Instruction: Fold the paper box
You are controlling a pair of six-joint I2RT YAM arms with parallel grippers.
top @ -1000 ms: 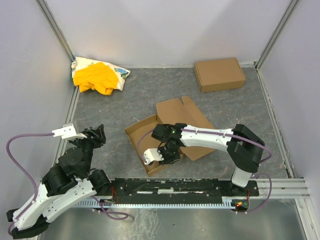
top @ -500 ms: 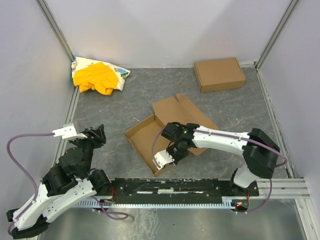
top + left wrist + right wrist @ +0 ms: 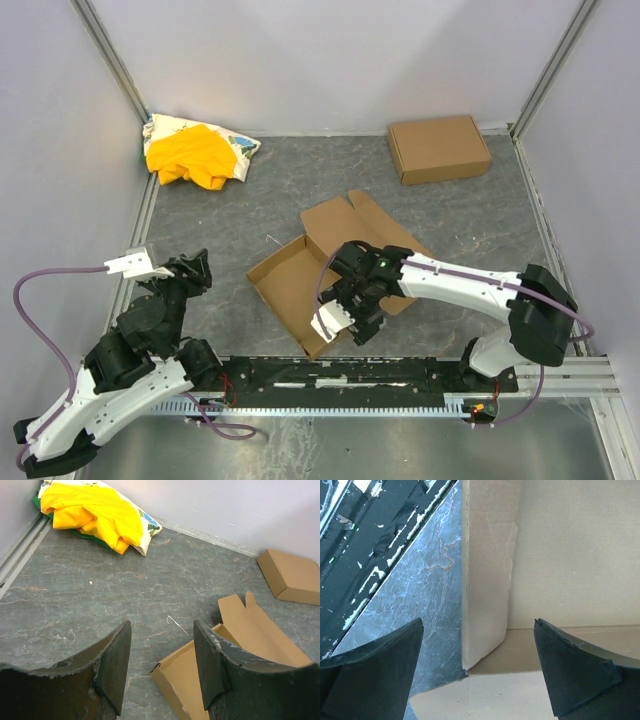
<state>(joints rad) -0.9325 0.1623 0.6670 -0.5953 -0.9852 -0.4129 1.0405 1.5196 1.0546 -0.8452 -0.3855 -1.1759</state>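
The paper box (image 3: 288,283) lies mid-table as a shallow open tray, its lid flap (image 3: 352,222) spread flat behind. My right gripper (image 3: 352,322) hangs over the tray's near corner. In the right wrist view it (image 3: 477,670) is open wide, astride that corner. A short upright wall of the box (image 3: 485,580) stands between the fingers (image 3: 380,670) without touching them. My left gripper (image 3: 195,268) rests at the left, well away from the box. It (image 3: 162,665) is open and holds nothing, with the box's tray (image 3: 187,677) ahead of it.
A ready-made brown box (image 3: 440,148) sits at the back right. A yellow-and-white cloth heap (image 3: 195,150) lies in the back left corner. A black rail (image 3: 330,375) runs along the near edge, close to my right gripper. Walls enclose three sides.
My right gripper rose a little and its jaws opened wide, letting go of the cardboard. The box turned slightly. The left arm stayed still.
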